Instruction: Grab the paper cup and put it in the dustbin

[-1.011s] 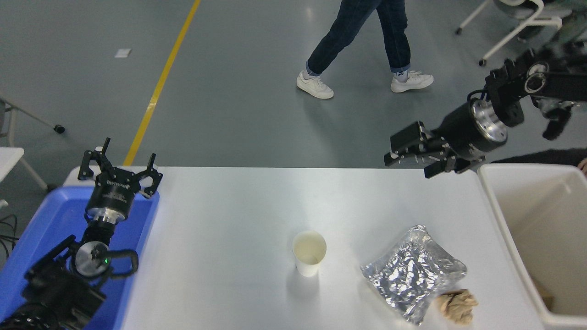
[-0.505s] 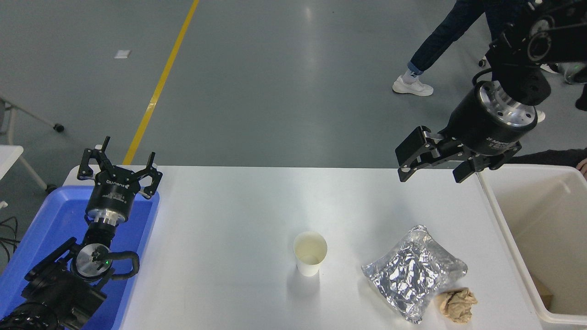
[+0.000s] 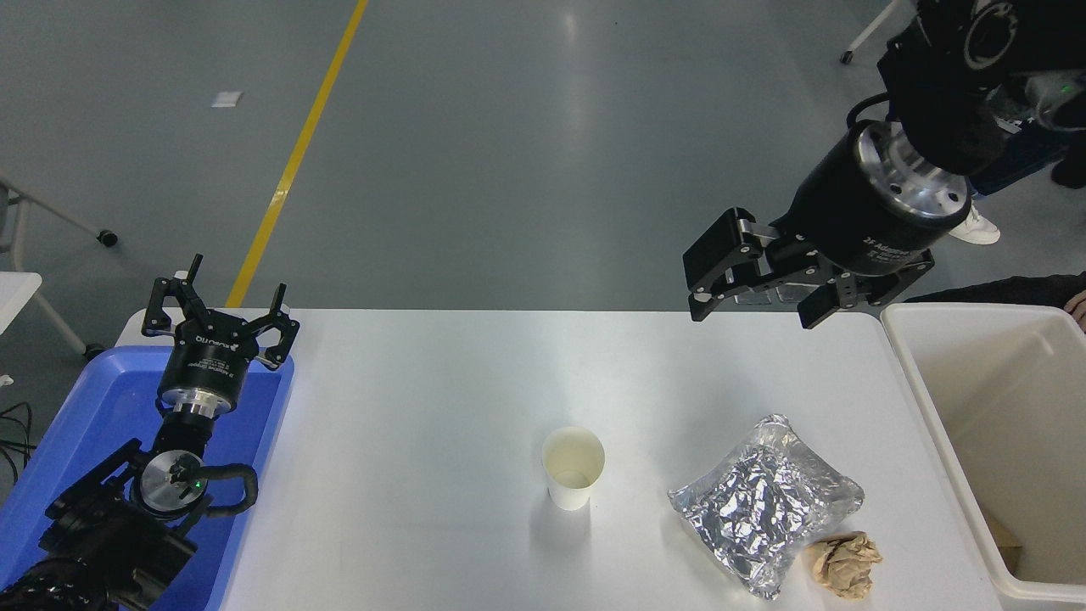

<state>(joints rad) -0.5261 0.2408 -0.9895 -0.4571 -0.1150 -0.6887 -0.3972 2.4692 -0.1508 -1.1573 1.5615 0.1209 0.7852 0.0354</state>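
My job right now is to get my right pincer [image 3: 755,305] over to the paper cup [image 3: 573,466] and take hold of it cleanly, so I would come down on it from above and a little to the side, with one finger on each side of its wall below the rolled rim. I judge the cup to be light and easily crushed or tipped, so the squeeze should be gentle and the fingers should close evenly, neither one nudging it first. The pincer hangs with its fingers spread apart and nothing between them, above the far edge of the tabletop [image 3: 424,399] toward the right. The cup stands upright near the middle of the tabletop, open end up, well apart from the pincer, nearer to me and off to its left. Just to the cup's right lies a crinkled foil bag [image 3: 764,501] with a crumpled brown paper ball [image 3: 842,563] beside it; I should keep clear of both. The dustbin [image 3: 920,373] stands at the tabletop's right end. My left pincer [image 3: 221,318] sits parked over the blue tray [image 3: 76,407], fingers open.
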